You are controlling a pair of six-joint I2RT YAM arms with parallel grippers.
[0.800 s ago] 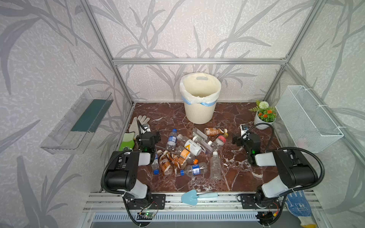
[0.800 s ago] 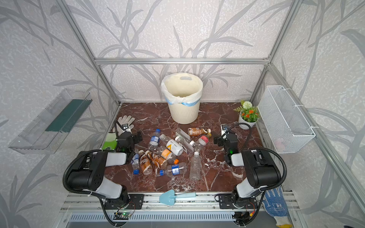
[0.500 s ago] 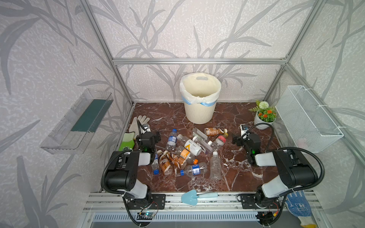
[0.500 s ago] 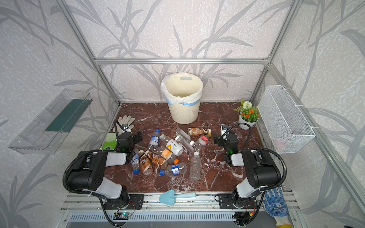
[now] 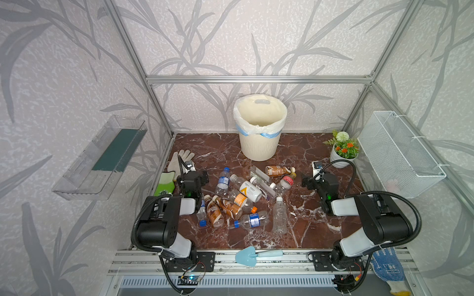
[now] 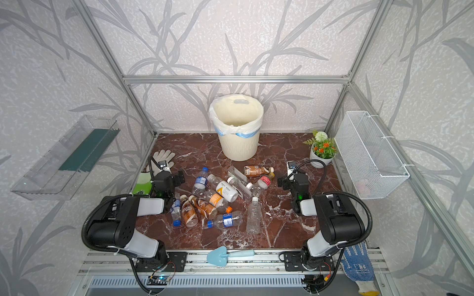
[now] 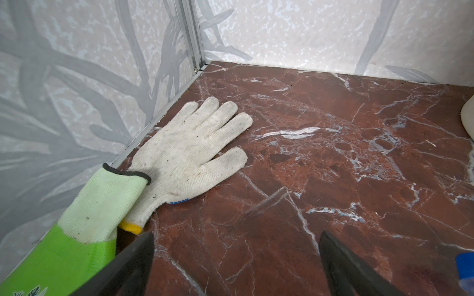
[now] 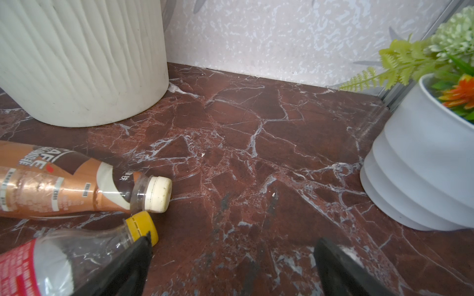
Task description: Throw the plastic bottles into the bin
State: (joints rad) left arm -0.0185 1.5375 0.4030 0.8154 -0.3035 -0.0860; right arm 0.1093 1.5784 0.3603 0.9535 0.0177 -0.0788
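The left hand [image 7: 236,237] was held wide and empty, low over the bench [image 5: 307,230], next to a white glove [image 7: 187,151]. The right hand [image 8: 233,241] was likewise spread wide, nothing gripped, near the pot [image 8: 415,179]. The bottles [image 5: 241,197] were strewn on the bench between the 2 hands, in front of the bin [image 5: 259,148], which was stood upright by the back wall.

Plastic bottles [image 5: 250,191]: about a dozen clear, capped bottles lying on their sides in a loose heap at the middle of the tabletop [image 5: 307,230]. Bin [image 5: 259,150]: cream, ribbed, upright behind the heap near the back wall, with a white, blue-tied liner.
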